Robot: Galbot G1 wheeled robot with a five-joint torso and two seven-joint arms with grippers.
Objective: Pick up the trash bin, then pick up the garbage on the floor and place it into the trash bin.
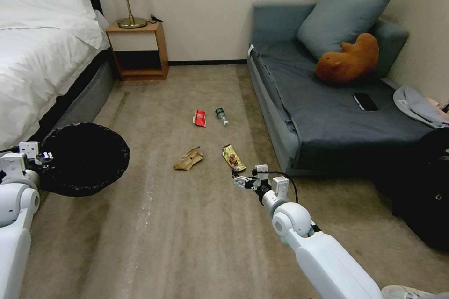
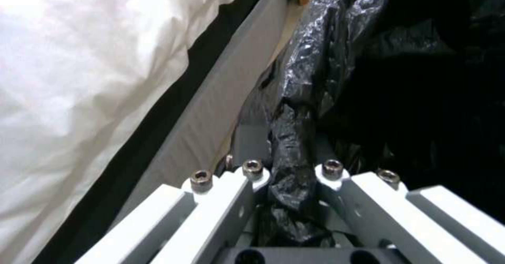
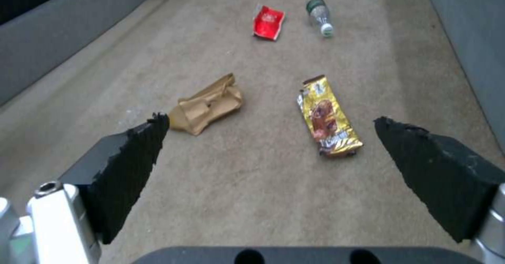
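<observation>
The bin (image 1: 84, 159) shows as a round mouth lined with a crinkled black bag, held off the carpet (image 1: 187, 243) beside the bed (image 1: 42, 56). The left pincer (image 1: 44, 155) is clamped on the bin's near rim; in the left wrist view a pinched fold of the bag (image 2: 292, 145) runs between its white fingers (image 2: 247, 177), with the bed's white sheet close alongside. The left arm comes up from the lower left corner of the head view with its wrist level at the bin's edge.

Four pieces of garbage lie on the carpet between the bed and the sofa (image 1: 327, 117). A red packet (image 1: 199, 117) and a small clear bottle (image 1: 222, 116) with a green label and white cap lie side by side, farther off. Nearer lie a crumpled brown paper bag (image 1: 188, 159) and a glossy yellow-brown wrapper (image 1: 233, 157), apart from each other.

The right arm reaches forward and down from the lower right, its pincer (image 1: 239, 180) well above the carpet just short of the wrapper. Its black pads (image 3: 131, 157) stand wide apart, and the right wrist view shows the wrapper (image 3: 329, 116) and the paper bag (image 3: 208, 105) ahead between them, untouched.
</observation>
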